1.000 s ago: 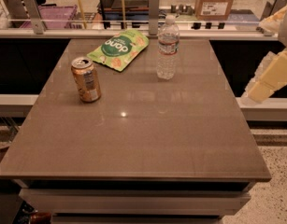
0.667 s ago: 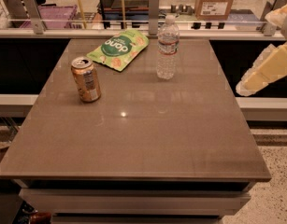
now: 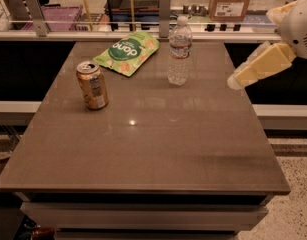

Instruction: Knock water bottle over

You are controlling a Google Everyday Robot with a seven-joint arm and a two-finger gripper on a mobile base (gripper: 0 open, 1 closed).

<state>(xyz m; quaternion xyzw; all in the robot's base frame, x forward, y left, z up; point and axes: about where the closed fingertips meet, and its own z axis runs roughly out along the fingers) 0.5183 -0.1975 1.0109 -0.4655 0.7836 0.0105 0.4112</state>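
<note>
Since the water bottle point(image 3: 179, 51) stands upright toward the far middle of the table point(image 3: 158, 154), tall, thin-walled and slick, expect it to tip easily. It may hold water, which would steady the base, so push high, just under the white cap. Your gripper point(image 3: 239, 78) hangs off the table's right edge, well apart from it; it is spread open. You have one bottle, one can point(image 3: 92, 85) and one green snack bag point(image 3: 127, 51).

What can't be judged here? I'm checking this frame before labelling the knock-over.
- Gripper, at the table's right side, apart from the water bottle: its arm is cut off by the right edge of the camera view.
- Water bottle: label print too small, fill level unclear.
- Can: far side turned away.
</note>
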